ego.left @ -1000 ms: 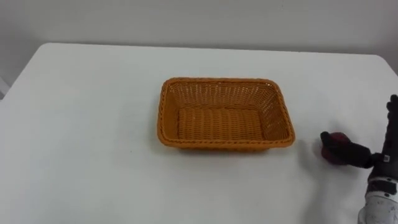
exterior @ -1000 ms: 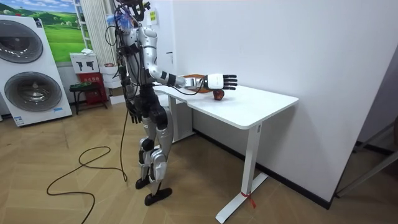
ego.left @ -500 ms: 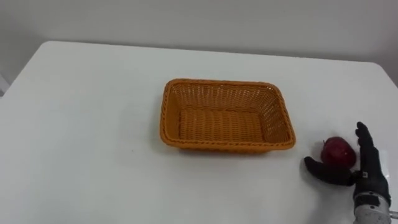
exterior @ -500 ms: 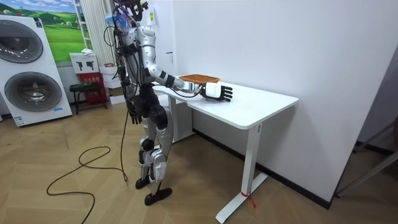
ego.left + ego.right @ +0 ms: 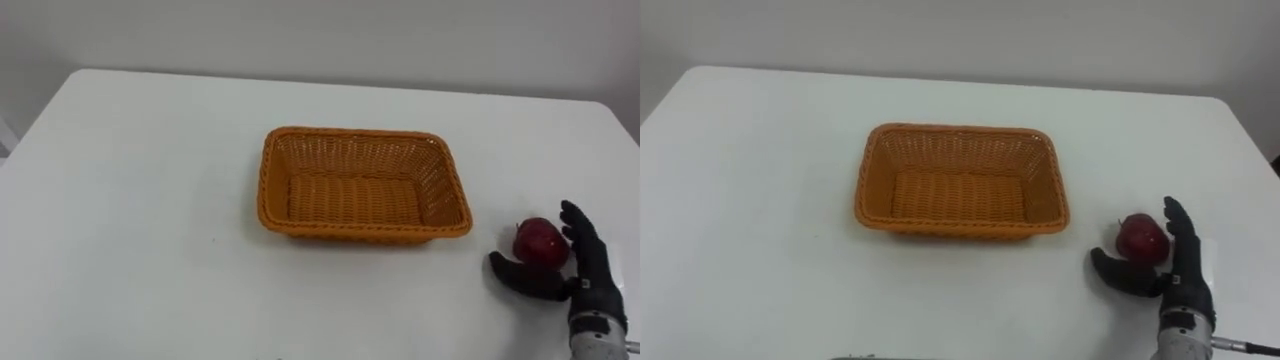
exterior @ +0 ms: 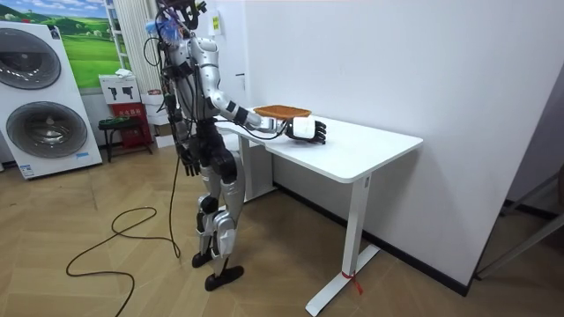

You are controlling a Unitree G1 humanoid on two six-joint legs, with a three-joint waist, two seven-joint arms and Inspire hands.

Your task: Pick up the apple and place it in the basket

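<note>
Wicker basket (image 5: 365,185) sits mid-desk (image 5: 130,200). The apple (image 5: 541,242) is on the desk just right of it: small, round, dark red, a bit glossy. I'd guess it's firm and light but smooth (could roll or slip), so wrap it round the middle. The right hand (image 5: 588,285) has its fingers (image 5: 578,232) spread open around it, not closed.

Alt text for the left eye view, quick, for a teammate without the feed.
The robot's right hand, open, brackets a red apple on the white table at lower right. An empty orange wicker basket sits mid-table, to the apple's left.
</note>
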